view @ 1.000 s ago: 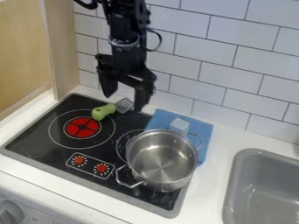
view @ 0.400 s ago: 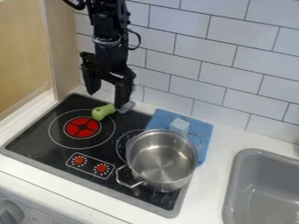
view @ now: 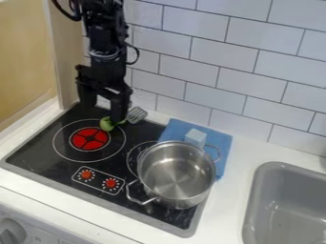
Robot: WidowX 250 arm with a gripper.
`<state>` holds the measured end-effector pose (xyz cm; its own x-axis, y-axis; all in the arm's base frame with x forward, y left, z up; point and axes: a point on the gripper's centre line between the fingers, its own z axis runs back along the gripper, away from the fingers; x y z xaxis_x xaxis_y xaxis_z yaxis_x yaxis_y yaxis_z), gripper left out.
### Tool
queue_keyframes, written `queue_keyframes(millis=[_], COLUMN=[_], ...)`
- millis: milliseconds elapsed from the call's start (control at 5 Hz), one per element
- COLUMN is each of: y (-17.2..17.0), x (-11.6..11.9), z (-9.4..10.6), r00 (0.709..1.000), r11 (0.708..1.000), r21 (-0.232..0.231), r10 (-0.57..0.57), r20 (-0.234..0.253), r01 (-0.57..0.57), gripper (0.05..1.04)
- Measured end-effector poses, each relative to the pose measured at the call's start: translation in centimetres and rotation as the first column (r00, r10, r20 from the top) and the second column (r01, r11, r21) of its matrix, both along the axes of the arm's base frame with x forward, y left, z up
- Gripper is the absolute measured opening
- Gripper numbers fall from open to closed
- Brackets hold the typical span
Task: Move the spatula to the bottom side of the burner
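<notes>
The cooktop (view: 37, 151) is serving as the work surface. The gripper (view: 102, 110) is hanging above its far edge, fingers standing wide apart, presumably to straddle the spatula (view: 107, 125) handle. The pot (view: 173, 175) is standing clear of the likely transfer path. The burner (view: 89, 138) is providing the placement reference; the spatula is lying by its upper right side, blade pointing wallward, leaving the handle nearer the burner.

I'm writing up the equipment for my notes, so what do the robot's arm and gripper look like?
The arm is black and jointed, with a black cable looping off its side. The gripper is black too, a broad, blocky crosspiece with two thick, angular fingers.
</notes>
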<state>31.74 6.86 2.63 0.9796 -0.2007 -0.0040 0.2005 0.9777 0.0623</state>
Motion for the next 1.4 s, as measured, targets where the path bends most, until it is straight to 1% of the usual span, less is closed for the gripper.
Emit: queue_keyframes(millis=[200,400,600,800,1200,1400], y=[-0.2,0.0,-0.1,0.1,-0.3,-0.7], x=[0.4,0.8,1.0,1.3,1.5,1.3], z=[-0.8,-1.4,-2.0,-1.8,-1.8,-1.6], r00=[0.999,0.998,0.997,0.998,0.997,0.998], r11=[0.999,0.999,0.998,0.998,0.997,0.998], r21=[-0.016,-0.011,-0.023,-0.002,0.001,-0.018], r10=[-0.032,-0.052,-0.066,-0.067,-0.073,-0.068], r20=[-0.008,-0.018,-0.027,-0.022,-0.014,-0.002], r01=[0.032,0.052,0.065,0.067,0.073,0.068], gripper=[0.998,0.934,0.621,0.381,0.362,0.362])
